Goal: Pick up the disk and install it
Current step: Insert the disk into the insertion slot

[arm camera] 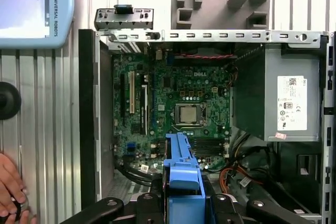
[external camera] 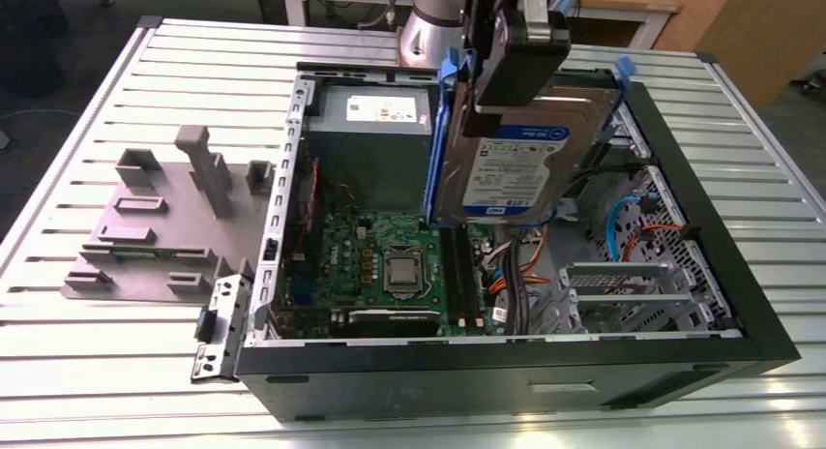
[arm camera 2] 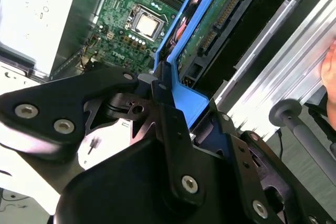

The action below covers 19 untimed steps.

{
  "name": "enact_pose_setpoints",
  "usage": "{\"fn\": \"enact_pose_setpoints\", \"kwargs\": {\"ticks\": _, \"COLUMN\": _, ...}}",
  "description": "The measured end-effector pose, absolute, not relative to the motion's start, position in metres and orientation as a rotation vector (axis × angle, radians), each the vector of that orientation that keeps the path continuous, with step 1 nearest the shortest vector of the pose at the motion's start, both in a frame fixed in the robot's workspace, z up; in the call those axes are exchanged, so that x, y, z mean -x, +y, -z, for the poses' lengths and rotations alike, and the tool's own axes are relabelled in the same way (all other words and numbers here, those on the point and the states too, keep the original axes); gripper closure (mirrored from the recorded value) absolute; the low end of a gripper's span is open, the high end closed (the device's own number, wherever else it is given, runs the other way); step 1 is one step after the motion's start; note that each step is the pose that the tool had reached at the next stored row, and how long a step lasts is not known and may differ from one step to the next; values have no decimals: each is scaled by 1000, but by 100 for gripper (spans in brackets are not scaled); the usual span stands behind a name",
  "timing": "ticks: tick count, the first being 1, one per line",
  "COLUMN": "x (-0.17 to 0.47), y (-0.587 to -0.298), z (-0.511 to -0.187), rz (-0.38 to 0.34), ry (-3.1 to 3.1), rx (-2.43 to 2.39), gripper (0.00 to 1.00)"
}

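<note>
Exterior view, upper centre: my gripper (external camera: 516, 57) is clamped on the top edge of the disk (external camera: 506, 168), which hangs upright above the open computer case (external camera: 722, 294). Second wrist view: my fingers (arm camera 2: 170, 124) pinch its blue rail (arm camera 2: 189, 103), with the motherboard (arm camera 2: 147, 24) beyond. First wrist view: the blue rail (arm camera: 181, 177) sits over the motherboard (arm camera: 178, 98). Good practice, I judge: disk plumb, rails parallel to the case walls, clear of the cables (external camera: 516, 273).

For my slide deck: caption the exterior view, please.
The gripper holds the disk above the open computer case and its motherboard.
</note>
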<state>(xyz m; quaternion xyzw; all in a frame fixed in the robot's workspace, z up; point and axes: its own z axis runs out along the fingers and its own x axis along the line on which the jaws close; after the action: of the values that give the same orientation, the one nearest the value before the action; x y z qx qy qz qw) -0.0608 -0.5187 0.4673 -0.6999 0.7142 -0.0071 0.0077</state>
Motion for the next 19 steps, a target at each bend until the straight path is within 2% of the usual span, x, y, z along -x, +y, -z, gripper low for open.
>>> {"fn": "enact_pose_setpoints", "kwargs": {"ticks": 19, "x": 31, "y": -522, "z": -465, "rz": 23, "ry": 2249, "rx": 2171, "gripper": 64}}
